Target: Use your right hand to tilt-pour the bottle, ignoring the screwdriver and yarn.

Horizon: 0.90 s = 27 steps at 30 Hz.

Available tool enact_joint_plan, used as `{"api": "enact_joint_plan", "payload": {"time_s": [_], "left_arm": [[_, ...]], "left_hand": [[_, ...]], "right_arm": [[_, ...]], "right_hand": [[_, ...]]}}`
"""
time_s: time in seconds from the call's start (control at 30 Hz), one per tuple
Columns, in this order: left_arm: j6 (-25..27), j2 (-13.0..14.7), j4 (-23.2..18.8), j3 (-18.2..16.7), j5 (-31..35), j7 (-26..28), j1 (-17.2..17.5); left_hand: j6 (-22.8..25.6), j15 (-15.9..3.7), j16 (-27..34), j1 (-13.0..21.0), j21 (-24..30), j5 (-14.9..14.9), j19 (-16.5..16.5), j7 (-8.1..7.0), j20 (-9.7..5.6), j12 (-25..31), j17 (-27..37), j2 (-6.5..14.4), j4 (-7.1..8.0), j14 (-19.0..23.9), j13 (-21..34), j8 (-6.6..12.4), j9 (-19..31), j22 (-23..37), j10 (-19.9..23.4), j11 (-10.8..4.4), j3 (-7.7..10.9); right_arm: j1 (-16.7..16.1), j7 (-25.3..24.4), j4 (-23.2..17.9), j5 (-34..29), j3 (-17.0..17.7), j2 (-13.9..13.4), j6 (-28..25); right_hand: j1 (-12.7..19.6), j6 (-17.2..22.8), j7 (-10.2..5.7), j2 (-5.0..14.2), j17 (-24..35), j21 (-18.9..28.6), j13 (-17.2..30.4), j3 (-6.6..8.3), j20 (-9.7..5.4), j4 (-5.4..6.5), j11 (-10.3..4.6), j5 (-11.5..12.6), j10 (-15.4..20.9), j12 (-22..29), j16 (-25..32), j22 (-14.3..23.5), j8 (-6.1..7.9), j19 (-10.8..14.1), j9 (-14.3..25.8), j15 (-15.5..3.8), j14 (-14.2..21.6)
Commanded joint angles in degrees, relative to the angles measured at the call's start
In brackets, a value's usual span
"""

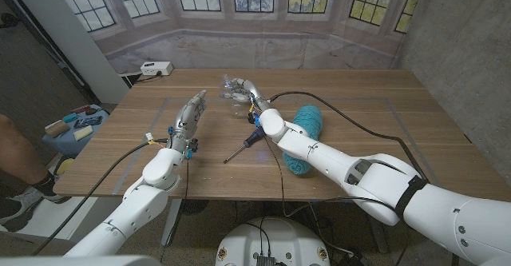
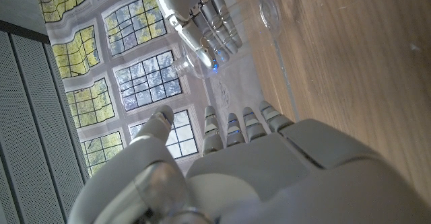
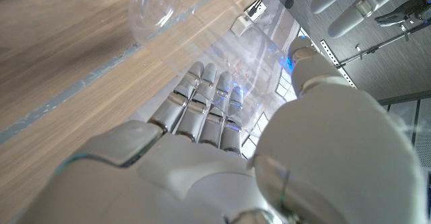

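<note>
Right hand [image 1: 246, 93] grips the bottle [image 1: 232, 93]: clear, colourless plastic, roughly upright above the desk [image 1: 359, 114]. Left hand [image 1: 190, 114] holds nothing, fingers extended and apart.

Right hand [image 3: 222, 157], fingers [image 3: 202, 109] wrapped around the clear bottle [image 3: 202, 35], above the wooden table [image 3: 54, 62]

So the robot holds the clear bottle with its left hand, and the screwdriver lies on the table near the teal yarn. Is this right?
Not quite: the right hand holds the clear bottle, as the head view shows. The left hand holds nothing. The screwdriver does lie on the table near the teal yarn.
</note>
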Motion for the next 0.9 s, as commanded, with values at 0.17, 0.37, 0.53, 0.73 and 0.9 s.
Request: {"api": "enact_joint_plan", "payload": {"time_s": [0.17,0.37,0.53,0.73,0.9], "left_arm": [[-0.64,0.55,-0.85,-0.86,-0.21,-0.07,1.38],[-0.3,0.66,-1.38,-1.07,-0.2,0.32,1.84],[0.01,0.71,-1.52,-1.06,-0.13,0.37,1.78],[0.17,0.67,-1.22,-0.97,-0.32,-0.02,1.31],[0.23,0.63,-0.85,-0.8,-0.38,-0.42,0.82]], "left_hand": [[0.21,0.25,0.15,-0.05,0.07,0.16,-0.03,-0.13,0.39,0.04,0.12,0.16,-0.01,0.21,0.11,0.18,0.29,0.12,0.25,0.25,0.31],[0.2,0.19,0.14,-0.06,0.07,0.15,-0.02,-0.12,0.36,0.04,0.12,0.15,-0.02,0.17,0.1,0.17,0.29,0.13,0.24,0.17,0.3],[0.19,0.21,0.14,-0.04,0.07,0.15,-0.02,-0.13,0.4,0.05,0.11,0.16,-0.04,0.15,0.11,0.17,0.29,0.13,0.26,0.28,0.29],[0.21,0.23,0.16,-0.02,0.08,0.16,-0.01,-0.15,0.38,0.05,0.11,0.17,-0.06,0.2,0.11,0.17,0.29,0.13,0.28,0.25,0.3],[0.18,0.22,0.16,-0.04,0.08,0.15,-0.02,-0.12,0.38,0.03,0.11,0.14,-0.07,0.18,0.11,0.16,0.29,0.13,0.22,0.31,0.28]], "right_arm": [[2.69,-3.67,13.05,0.15,-1.17,5.42,5.29],[4.96,-4.48,20.72,0.88,-1.86,8.43,8.64],[6.0,-4.62,23.78,1.74,-2.41,9.61,9.47],[6.7,-4.18,25.04,2.93,-2.86,9.99,9.43],[6.8,-3.77,25.06,3.47,-3.29,9.7,9.78]], "right_hand": [[1.34,1.69,-1.04,1.72,-0.16,0.41,-0.07,0.44,-1.23,0.28,-0.44,0.2,0.92,0.03,-0.09,0.22,0.4,1.03,0.22,-5.89,0.88],[1.43,1.91,-1.18,1.77,-0.32,0.38,-0.2,0.34,-1.25,0.26,-0.62,0.17,1.06,-0.09,-0.11,0.21,0.53,1.08,0.27,-6.03,0.96],[1.49,2.06,-1.21,1.87,-0.46,0.36,-0.33,0.23,-1.28,0.28,-0.86,0.15,1.07,-0.27,-0.13,0.21,0.61,1.16,0.28,-6.07,1.0],[1.47,2.02,-1.28,1.92,-0.78,0.3,-0.46,0.35,-1.34,0.32,-0.86,0.19,1.1,-0.44,-0.32,0.2,0.62,1.16,0.27,-6.15,1.02],[1.5,1.59,-1.38,1.78,-1.2,0.19,-0.6,0.5,-1.37,0.25,-0.77,0.22,0.53,-0.87,-0.75,0.2,0.5,1.01,0.29,-6.03,0.52]]}}
